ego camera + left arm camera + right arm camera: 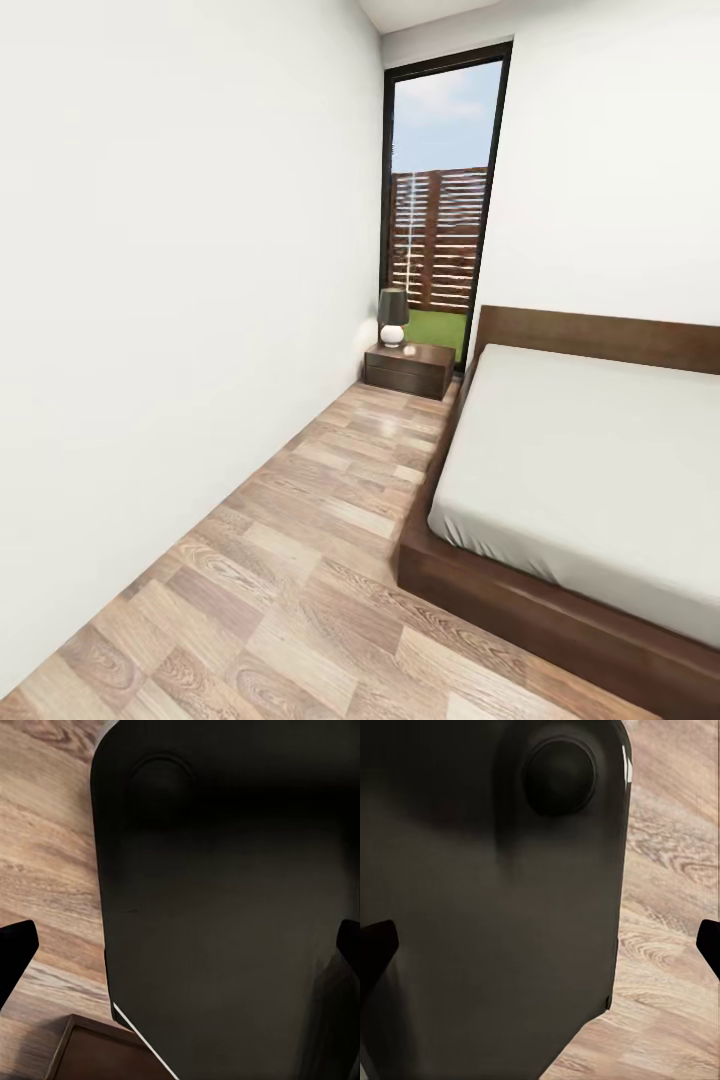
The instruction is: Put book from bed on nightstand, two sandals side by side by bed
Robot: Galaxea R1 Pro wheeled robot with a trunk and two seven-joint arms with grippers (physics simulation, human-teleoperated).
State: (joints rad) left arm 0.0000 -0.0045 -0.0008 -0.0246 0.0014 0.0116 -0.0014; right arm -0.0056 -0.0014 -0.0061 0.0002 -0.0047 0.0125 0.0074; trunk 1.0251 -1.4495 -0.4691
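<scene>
I am in the bedroom. The bed, with a pale grey mattress on a dark wooden frame, fills the right side of the head view. A low dark nightstand stands at the far end, between the bed's headboard and the left wall. The visible part of the mattress is bare. The book and the two sandals are out of view. My left gripper is open, its dark fingertips wide apart over my own dark body. My right gripper is open in the same way, holding nothing.
A small lamp with a dark shade stands on the nightstand. A tall dark-framed window behind it shows a slatted fence. A white wall runs along the left. A strip of wood-plank floor lies between wall and bed.
</scene>
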